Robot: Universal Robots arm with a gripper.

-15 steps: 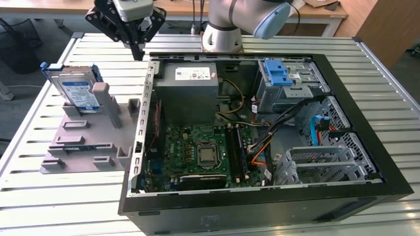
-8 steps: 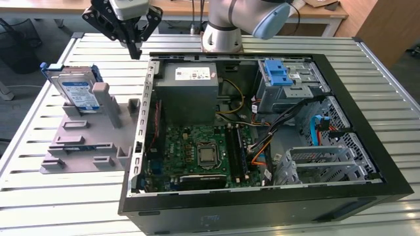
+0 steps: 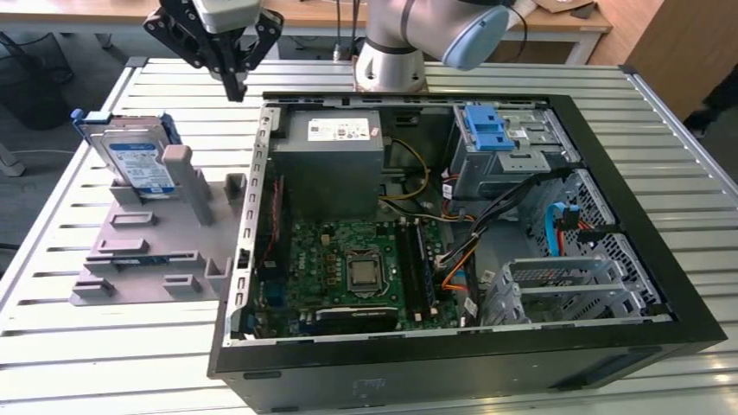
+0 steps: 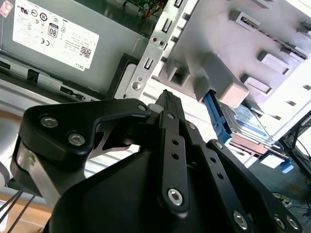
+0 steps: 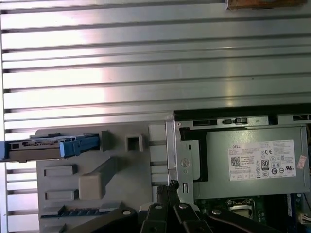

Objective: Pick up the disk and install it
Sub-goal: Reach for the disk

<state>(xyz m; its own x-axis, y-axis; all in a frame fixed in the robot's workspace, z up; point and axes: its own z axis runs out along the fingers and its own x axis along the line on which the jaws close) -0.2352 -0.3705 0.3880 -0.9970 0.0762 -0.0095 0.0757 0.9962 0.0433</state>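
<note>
black gripper (image 3: 235,86) closed, empty, above open black computer case's (image 3: 461,367) corner | silver blue-framed hard disk (image 3: 135,162) upright at grey plastic holder's (image 3: 150,251) corner | we judge: stiff, heavyish, shock-fragile, grip long edges

Black claw (image 5: 171,188) empty, tips together, above the seam between grey plastic fixture (image 5: 126,165) and open computer case (image 5: 183,145). Blue-framed silver disk (image 5: 48,147) sits edge-on in fixture, well apart.

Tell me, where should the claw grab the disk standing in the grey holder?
Probably its top edge, coming down from above. The disk stands nearly upright in the grey holder, so its bottom is tucked in the slot while the blue-framed top sticks up free. It is thin and flat, so the claw could pinch its two broad faces.
</note>
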